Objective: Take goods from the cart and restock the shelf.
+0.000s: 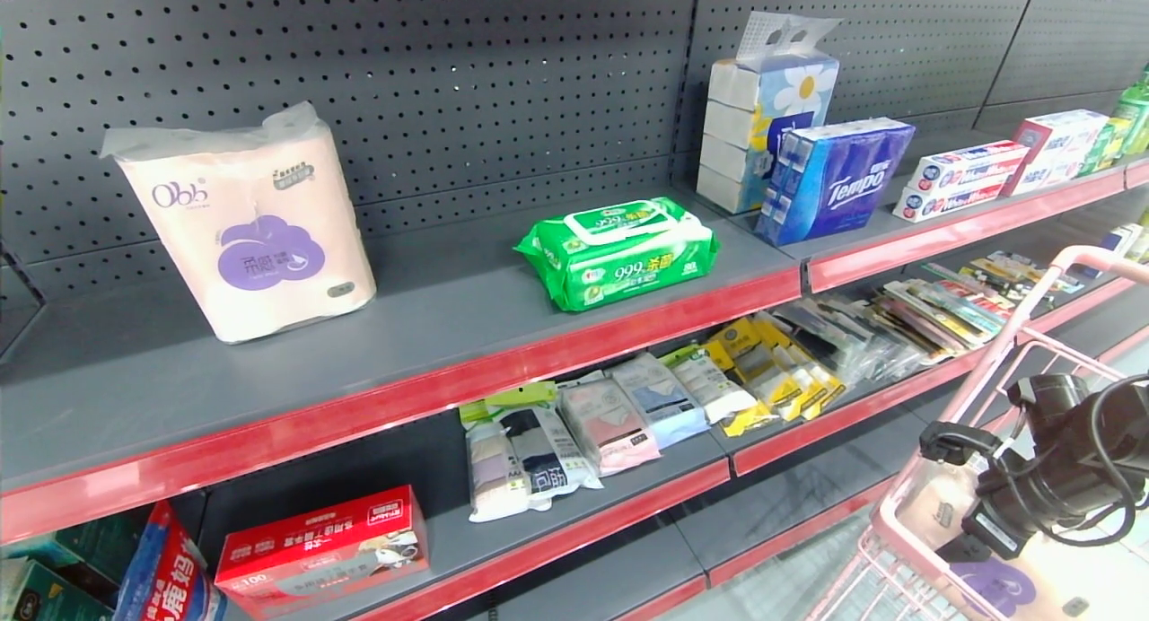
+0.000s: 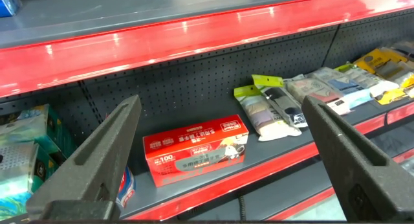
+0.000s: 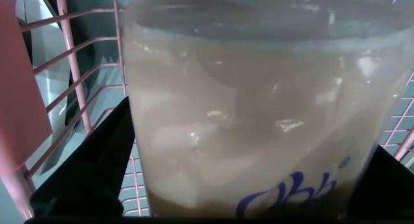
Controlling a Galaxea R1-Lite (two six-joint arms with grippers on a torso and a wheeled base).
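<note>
Honestly, I'd call this restock barely under way. On the upper board of the shelf (image 1: 449, 316) one pink toilet-roll pack (image 1: 256, 226) stands upright towards my left end, with bare board on both sides of it before the green wipes pack (image 1: 619, 253), so there is plainly room for more.

The matching toilet-roll pack in the cart (image 3: 272, 75) is what I'm after. It lies inside the pink cart (image 1: 1032, 334) at my right, not yet lifted out. My right gripper (image 3: 252, 130) is down in the basket with that wrapped pack pressed close up against its camera. I cannot tell whether it has actually taken hold, so I count the pick as unconfirmed.

My left gripper (image 2: 221, 104) hangs wide apart and carries nothing, facing the lower board where a red box (image 2: 194, 149) sits.

By my reckoning everything that matters is left: securing the pack, raising it clear of the cart's wire sides, carrying it across, and standing it beside its twin
</note>
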